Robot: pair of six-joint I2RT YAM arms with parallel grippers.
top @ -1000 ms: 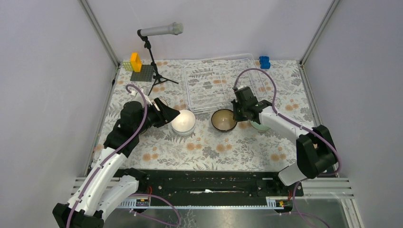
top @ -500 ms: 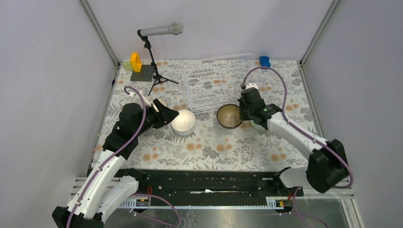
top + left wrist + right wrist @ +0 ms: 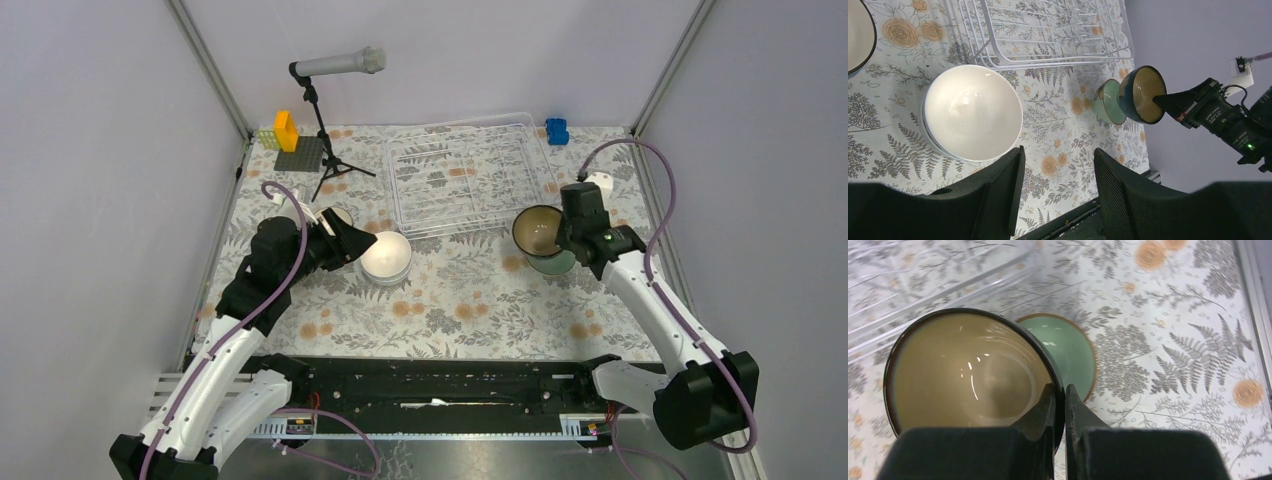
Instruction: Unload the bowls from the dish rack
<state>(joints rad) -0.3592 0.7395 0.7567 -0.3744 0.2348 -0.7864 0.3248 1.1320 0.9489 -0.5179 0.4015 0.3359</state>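
My right gripper (image 3: 560, 232) is shut on the rim of the dark brown bowl (image 3: 537, 230), holding it tilted above the pale mint green bowl (image 3: 555, 263), which sits on the cloth right of the dish rack (image 3: 470, 180). In the right wrist view the fingers (image 3: 1060, 387) pinch the brown bowl's (image 3: 973, 375) rim over the mint bowl (image 3: 1070, 352). The rack holds no bowls. My left gripper (image 3: 355, 243) is open and empty beside the stacked white bowls (image 3: 386, 256), also in the left wrist view (image 3: 972, 112). A dark-rimmed bowl (image 3: 854, 35) shows partly at that view's left edge.
A microphone on a tripod (image 3: 325, 130) stands at the back left next to a grey baseplate (image 3: 300, 155) with yellow and orange blocks. A blue block (image 3: 556, 130) sits behind the rack's right corner. Enclosure walls close both sides.
My right gripper has carried the brown bowl rightwards from in front of the rack to above the mint bowl. The left arm has not moved.
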